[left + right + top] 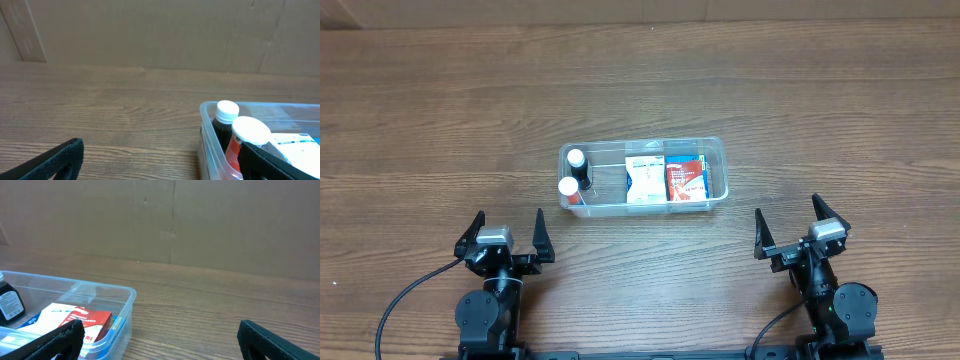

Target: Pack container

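The clear plastic container [717, 160] lies at the table's middle. Inside it are two white-capped bottles [576, 160] at the left end, a white box [643, 180] and a red box [686, 180] on the right. My left gripper [507, 236] is open and empty, near the front edge, left of the container. My right gripper [788, 227] is open and empty, front right of it. The left wrist view shows the container [207, 131] with its bottles [226, 119] on the right. The right wrist view shows the container [127, 311] and the red box [90, 322] on the left.
The wooden table [440, 120] spreads around the container. A brown cardboard wall [200, 220] stands behind the table. Black cables [400, 300] run from the arm bases at the front edge.
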